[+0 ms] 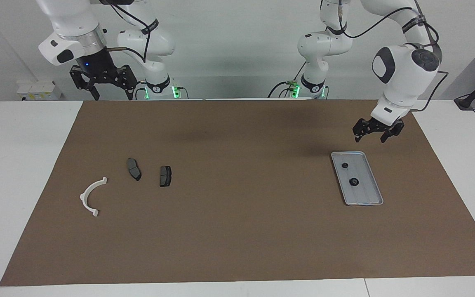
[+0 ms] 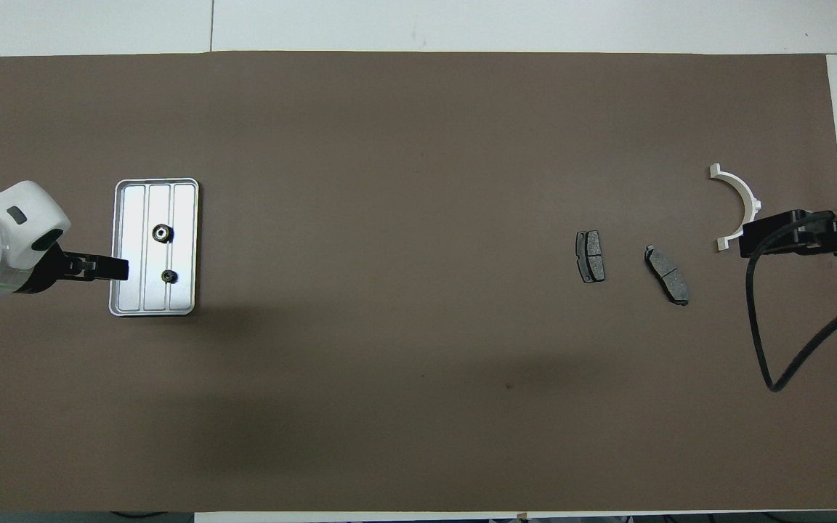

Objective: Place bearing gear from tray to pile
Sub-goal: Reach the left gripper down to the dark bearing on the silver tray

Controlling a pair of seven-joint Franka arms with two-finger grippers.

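The silver ribbed tray (image 1: 367, 194) lies toward the left arm's end of the table and also shows in the overhead view (image 2: 182, 211). Two small dark gears lie in it: a larger one with a shiny centre (image 1: 353, 181) (image 2: 162, 232) and a smaller one (image 1: 344, 165) (image 2: 168, 276) nearer the robots. My left gripper (image 1: 370, 139) (image 2: 119, 269) is open and empty, raised over the tray's edge. The pile lies toward the right arm's end: a white bracket (image 1: 91, 196) (image 2: 738, 200) and two brake pads (image 1: 133, 168) (image 1: 165, 176). My right gripper (image 1: 113, 95) waits open, high up.
A brown mat (image 1: 237, 231) covers most of the white table. In the overhead view the right gripper (image 2: 753, 238) and its black cable (image 2: 760, 327) overlap the bracket's end. The pads (image 2: 590, 256) (image 2: 667, 274) lie apart from each other.
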